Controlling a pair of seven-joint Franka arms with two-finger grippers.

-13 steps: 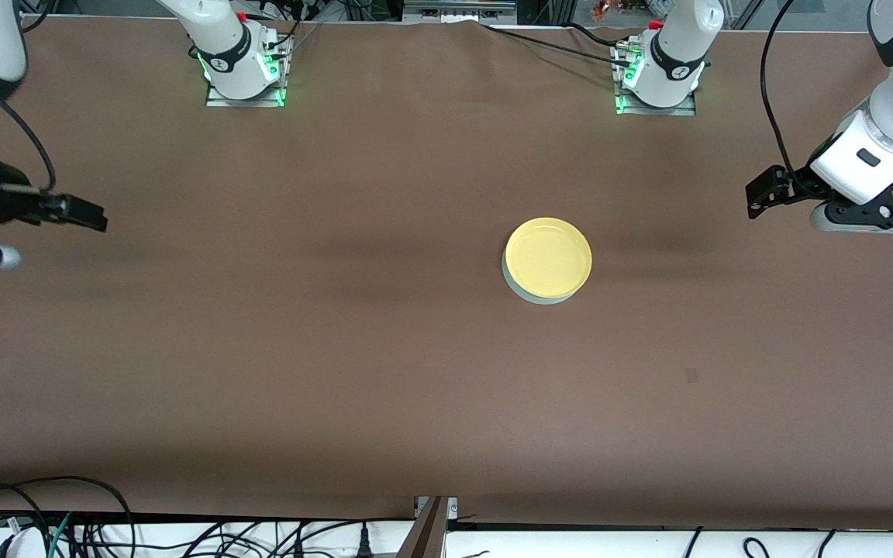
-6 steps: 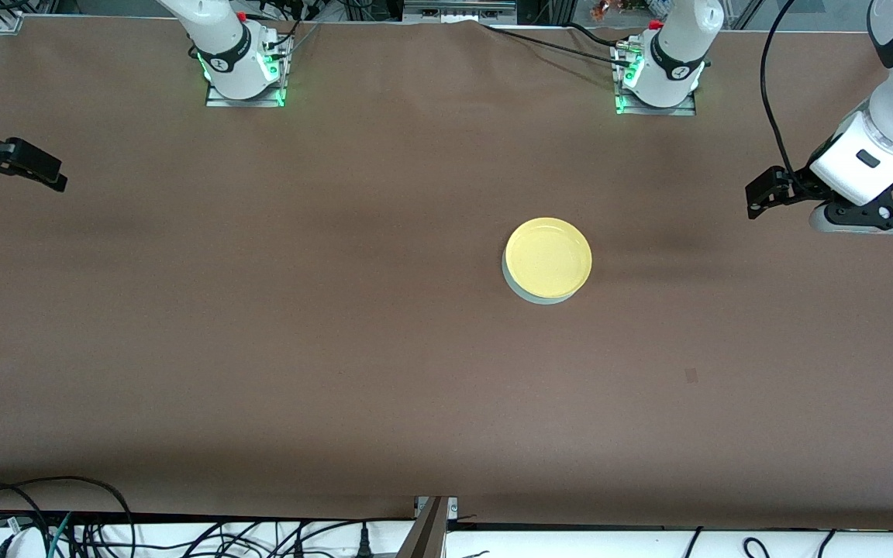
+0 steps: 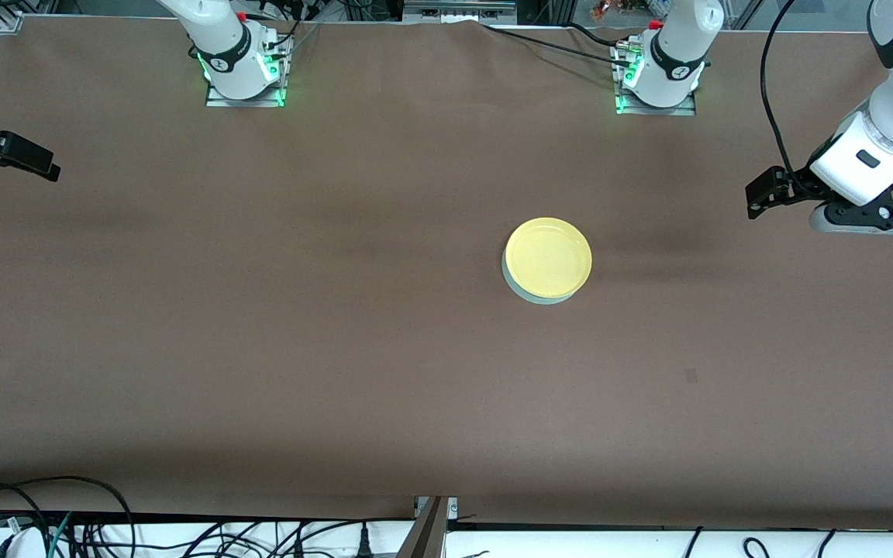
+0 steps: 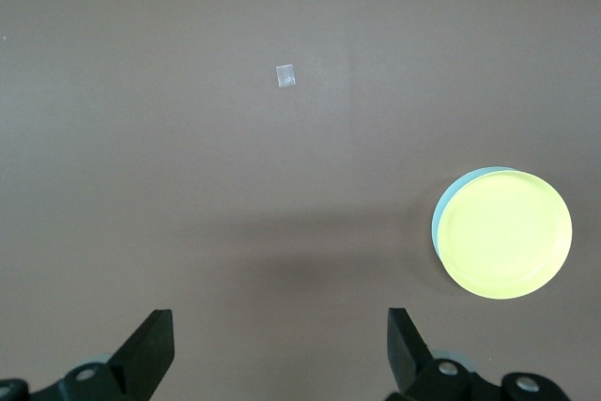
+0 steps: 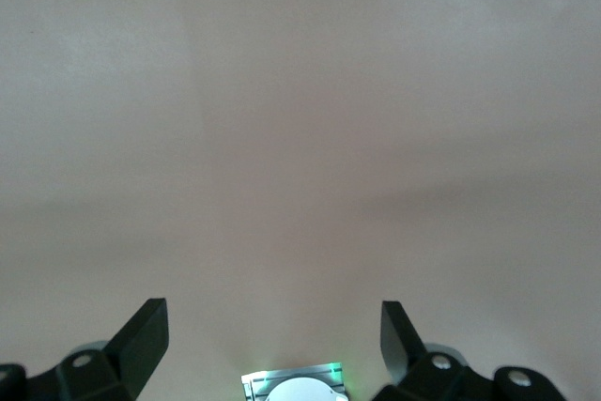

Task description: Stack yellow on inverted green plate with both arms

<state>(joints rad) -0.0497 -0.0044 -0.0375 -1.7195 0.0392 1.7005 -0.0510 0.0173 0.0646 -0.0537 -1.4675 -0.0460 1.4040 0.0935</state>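
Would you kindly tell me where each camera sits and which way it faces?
Front view: high across the table, facing both bases; left pincer, right pincer at opposite ends.
Left wrist view: looks down past its open fingers at yellow plate on green plate.
Right wrist view: looks down past its open fingers.
Shared: front and left wrist show the plates.

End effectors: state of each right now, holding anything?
Left end effector: open, empty, up over the table toward the left arm's end.
Right end effector: open, empty, up over the table's edge at the right arm's end.
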